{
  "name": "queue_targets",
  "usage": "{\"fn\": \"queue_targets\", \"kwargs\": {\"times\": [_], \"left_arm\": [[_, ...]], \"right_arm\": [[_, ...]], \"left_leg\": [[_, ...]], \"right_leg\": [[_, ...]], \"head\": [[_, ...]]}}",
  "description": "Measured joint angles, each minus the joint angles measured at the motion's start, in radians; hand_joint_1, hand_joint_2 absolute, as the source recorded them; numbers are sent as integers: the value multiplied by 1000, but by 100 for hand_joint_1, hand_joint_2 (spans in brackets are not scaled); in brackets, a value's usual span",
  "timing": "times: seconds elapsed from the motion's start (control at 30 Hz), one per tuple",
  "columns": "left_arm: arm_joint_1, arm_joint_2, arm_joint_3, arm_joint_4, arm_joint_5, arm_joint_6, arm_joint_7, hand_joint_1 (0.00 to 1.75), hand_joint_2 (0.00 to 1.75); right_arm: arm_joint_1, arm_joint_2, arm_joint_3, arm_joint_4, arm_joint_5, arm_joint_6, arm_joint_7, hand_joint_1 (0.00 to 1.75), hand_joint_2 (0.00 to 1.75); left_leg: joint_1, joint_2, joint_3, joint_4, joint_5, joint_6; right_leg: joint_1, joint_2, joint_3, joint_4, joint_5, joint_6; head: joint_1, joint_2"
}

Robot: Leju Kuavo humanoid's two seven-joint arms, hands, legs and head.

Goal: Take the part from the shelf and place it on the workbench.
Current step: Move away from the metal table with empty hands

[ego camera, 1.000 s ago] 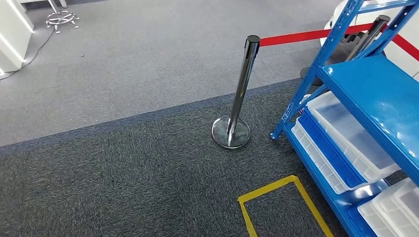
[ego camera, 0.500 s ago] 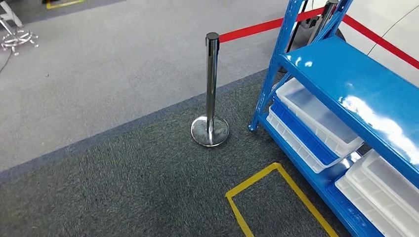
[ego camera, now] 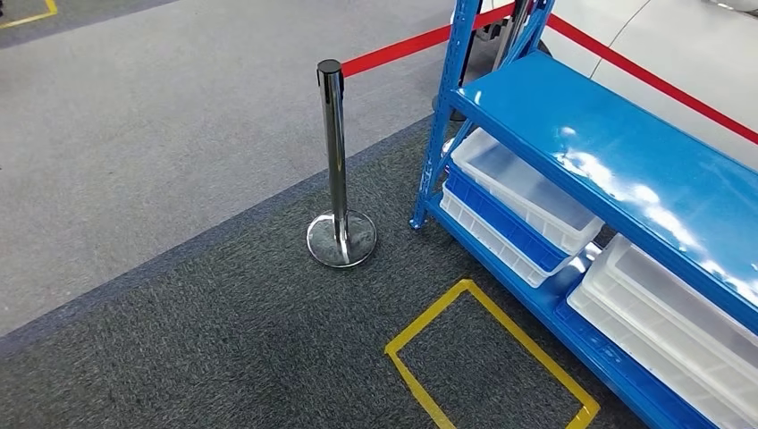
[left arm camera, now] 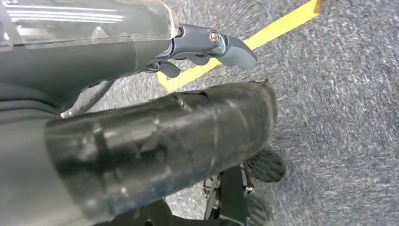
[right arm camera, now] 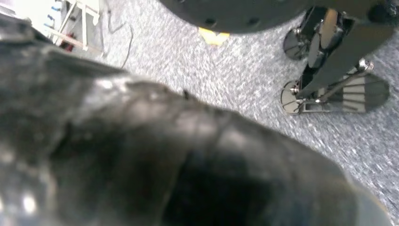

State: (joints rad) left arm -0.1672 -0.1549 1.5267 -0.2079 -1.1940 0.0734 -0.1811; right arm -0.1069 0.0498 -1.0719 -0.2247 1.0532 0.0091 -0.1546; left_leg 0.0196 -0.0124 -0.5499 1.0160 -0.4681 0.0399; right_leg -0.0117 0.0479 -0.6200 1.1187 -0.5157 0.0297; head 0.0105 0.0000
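- Right side of head view: blue steel shelf unit (ego camera: 617, 152) runs on a diagonal from upper centre to lower right, long axis w/ that slope. Top deck glossy, nothing visibly resting on it.
- Lower tier: clear plastic bins stacked on blue ones (ego camera: 518, 192), another clear stack (ego camera: 679, 313) further to lower right. Bins look bare inside; part to fetch can't be made out, likely on the shelf but exact spot unknown.
- Floor marks: yellow tape rectangle on dark carpet (ego camera: 487, 353) at bottom centre, just beside the shelf's lower rail. Chrome stanchion post w/ red belt (ego camera: 335, 170) left of the shelf's corner upright, near it.
- Left hand (left arm camera: 207, 44): grey thumb and darker fingers curled in over carpet and yellow tape, nothing in it, arm hanging.
- Right hand: wrist view is blurred dark cover close up; can't tell its state.
- Judgement: shelf lies fwd-right, so right arm is nearer; approach step not finished, reach not yet begun.
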Motion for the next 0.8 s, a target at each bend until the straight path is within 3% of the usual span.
{"fn": "queue_targets", "kwargs": {"times": [0.07, 0.1, 0.13, 0.2, 0.27, 0.33, 0.4, 0.43, 0.5, 0.57, 0.6, 0.63, 0.67, 0.7, 0.73, 0.8], "left_arm": [[3, 0, 0, 0, 0, 1, 0, 0, 0], [3, 0, 0, 0, 0, 1, 0, 0, 0], [3, 0, 0, 0, 0, 1, 1, 0, 0], [2, -1, 0, 0, -1, 1, 1, 0, 0], [1, -2, 0, 0, -1, 1, 1, 0, 0], [0, -3, 0, 0, -1, 1, 1, 0, 0], [-4, -3, 0, 0, -1, 1, 2, 0, 0], [-6, -2, 0, 0, -1, 1, 2, 0, 0], [-6, -2, 0, 0, -1, 0, 2, 0, 0], [-3, -1, 0, 0, -1, 0, 2, 0, 0], [-1, -1, 0, 0, -1, 0, 2, 0, 0], [1, -1, 0, 0, -1, 0, 3, 0, 0], [2, -2, 0, 0, -2, 0, 3, 0, 0], [3, -1, 0, 0, -2, 0, 3, 0, 0], [4, -1, 0, 0, -3, -1, 3, 0, 0], [4, 1, 0, 0, -4, -2, 4, 0, 0]], "right_arm": [[-3, 1, 0, 0, 0, -1, 0, 0, 0], [-4, 1, 0, 0, 0, -1, 0, 0, 0], [-3, 1, 0, 0, 0, -1, 0, 0, 0], [-2, 1, 0, 0, 0, -1, 0, 0, 0], [-3, 0, 0, 0, 0, -1, 0, 0, 0], [-5, 0, 0, 0, 0, -1, 0, 0, 0], [-3, 0, -1, 0, 0, -1, 0, 0, 0], [-3, 0, -1, 0, 0, -1, 0, 0, 0], [-3, 1, -1, 0, 0, -1, 0, 0, 0], [-5, 1, -2, 0, 0, 0, 0, 0, 0], [-5, 1, -2, 0, 0, 0, 0, 0, 0], [-4, 1, -2, 0, 1, 1, 0, 0, 0], [-4, 1, -2, 0, 1, 1, -1, 0, 0], [-4, 1, -2, 0, 2, 1, -1, 0, 0], [-4, 2, -2, 0, 2, 1, -2, 0, 0], [-5, 3, -2, 0, 5, 2, -3, 0, 0]], "left_leg": [[-3, 27, 1, -1, -2, 6], [-4, 40, 1, 0, -4, 6], [-5, 53, 3, 0, -6, 6], [-5, 74, 9, 0, -11, 2], [-8, 93, 17, 0, -18, -5], [-10, 111, 23, -1, -23, -16], [-11, 125, 32, -4, -28, -28], [-10, 116, 34, 1, -35, -33], [-8, 71, 10, 64, -76, -42], [-6, 32, -54, 193, -137, -47], [-6, 25, -83, 246, -152, -48], [-5, 22, -98, 269, -148, -49], [-5, 20, -96, 254, -124, -49], [-4, 14, -76, 201, -84, -48], [-3, -7, -49, 134, -48, -44], [-1, -48, -11, 32, -10, -39]], "right_leg": [[-2, -35, -64, 126, -58, 7], [-4, -40, -87, 170, -69, 9], [-4, -43, -92, 180, -61, 11], [-3, -57, -44, 87, 1, 7], [6, -95, 22, -44, 49, -7], [16, -110, 43, -93, 57, -22], [14, -88, 45, -98, 60, -33], [11, -78, 50, -104, 62, -38], [3, -61, 58, -114, 68, -50], [4, -41, 57, -114, 68, -57], [4, -27, 57, -113, 68, -58], [5, -13, 57, -111, 67, -58], [5, 1, 58, -109, 66, -57], [5, 14, 58, -105, 65, -55], [4, 26, 57, -100, 62, -52], [4, 48, 48, -89, 57, -42]], "head": [[1, 0], [1, 0], [1, 0], [1, 0], [1, 0], [1, 0], [1, 0], [1, 0], [-1, 0], [-3, 0], [-2, 0], [-3, 0], [-3, 0], [-3, 0], [-2, 0], [-2, 0]]}}
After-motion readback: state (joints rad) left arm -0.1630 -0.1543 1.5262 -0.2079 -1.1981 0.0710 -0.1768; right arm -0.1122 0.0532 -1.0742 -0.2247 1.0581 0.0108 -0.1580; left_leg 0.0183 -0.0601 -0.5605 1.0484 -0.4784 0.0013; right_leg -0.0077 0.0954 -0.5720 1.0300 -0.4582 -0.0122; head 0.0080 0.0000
